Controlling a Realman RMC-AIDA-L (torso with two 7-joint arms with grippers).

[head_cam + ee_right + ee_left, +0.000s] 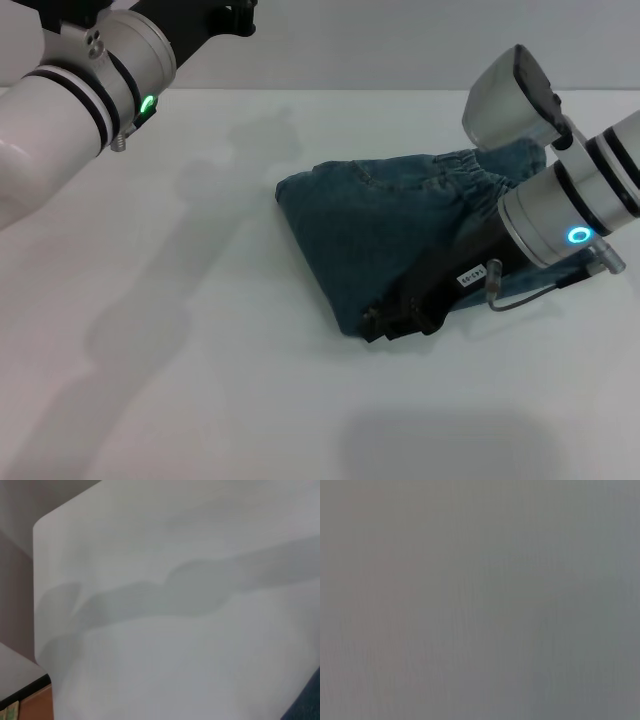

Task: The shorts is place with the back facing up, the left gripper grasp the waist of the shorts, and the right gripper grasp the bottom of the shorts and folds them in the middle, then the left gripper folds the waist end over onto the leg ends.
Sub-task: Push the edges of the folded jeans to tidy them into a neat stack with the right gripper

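Shorts (385, 225) folded on table (200, 380). Right gripper (400, 322) at fold's near edge; jaws' state can't tell. Left gripper (215, 18) raised, far-left; jaws unseen.

The shorts (380, 235) lie folded on the table (200, 380), right of centre.

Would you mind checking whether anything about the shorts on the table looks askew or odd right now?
The shorts are folded but sit askew on the white table, edges running diagonally, the gathered waist bunched at the far side. The right hand rests at the near corner; the left hand is raised, far away.
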